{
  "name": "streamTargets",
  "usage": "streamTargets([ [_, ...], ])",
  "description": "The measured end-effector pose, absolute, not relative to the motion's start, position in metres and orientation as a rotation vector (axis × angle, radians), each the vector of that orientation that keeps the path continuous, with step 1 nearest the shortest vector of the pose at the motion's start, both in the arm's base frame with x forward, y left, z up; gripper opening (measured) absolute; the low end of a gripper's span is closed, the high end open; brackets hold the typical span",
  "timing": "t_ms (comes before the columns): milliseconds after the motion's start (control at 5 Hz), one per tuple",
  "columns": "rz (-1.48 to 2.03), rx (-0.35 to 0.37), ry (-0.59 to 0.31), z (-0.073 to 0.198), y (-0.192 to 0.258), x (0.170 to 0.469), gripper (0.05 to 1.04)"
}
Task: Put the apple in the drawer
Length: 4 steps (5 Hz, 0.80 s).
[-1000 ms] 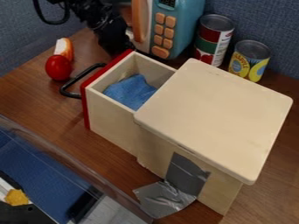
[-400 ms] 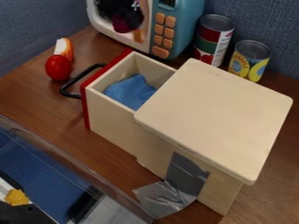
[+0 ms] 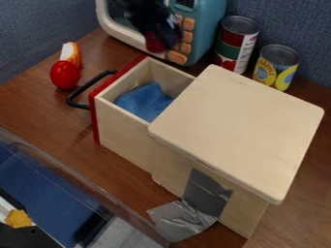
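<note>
At the top of the view the black gripper (image 3: 159, 37) hangs in front of the toy microwave, behind and above the open drawer. It is shut on a dark red, rounded thing, the apple (image 3: 154, 44), partly covered by the fingers. The wooden drawer (image 3: 123, 122) is pulled out toward the left from its lidded box (image 3: 239, 131). It has a red front and a black handle, and a blue cloth (image 3: 143, 100) lies inside.
Left of the handle are a bright red tomato-like thing (image 3: 65, 75) and an orange-and-white piece (image 3: 71, 53). The microwave (image 3: 202, 34) and two cans (image 3: 237, 42) (image 3: 276, 66) stand behind. A clear-walled bin (image 3: 84, 186) edges the lower left.
From low beside the microwave, the gripper has risen and then shifted right across its front. The dark red apple has come into sight in its fingers; the drawer has kept still.
</note>
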<state>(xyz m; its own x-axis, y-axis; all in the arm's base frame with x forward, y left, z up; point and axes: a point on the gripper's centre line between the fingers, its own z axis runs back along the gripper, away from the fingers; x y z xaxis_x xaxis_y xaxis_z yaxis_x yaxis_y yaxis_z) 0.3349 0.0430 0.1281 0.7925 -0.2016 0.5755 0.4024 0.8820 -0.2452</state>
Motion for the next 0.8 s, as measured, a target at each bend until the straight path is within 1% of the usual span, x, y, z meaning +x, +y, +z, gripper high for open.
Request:
streamTargets([
  [200,-0.389,-0.35,-0.553,0.125,0.027,0.32,0.782],
  [400,-0.451,-0.313,-0.52,0.118,0.015,0.301,0.782],
  [600,-0.47,-0.285,-0.484,0.105,0.02,0.289,0.782],
  [800,-0.46,-0.268,-0.467,0.101,0.03,0.283,0.782],
])
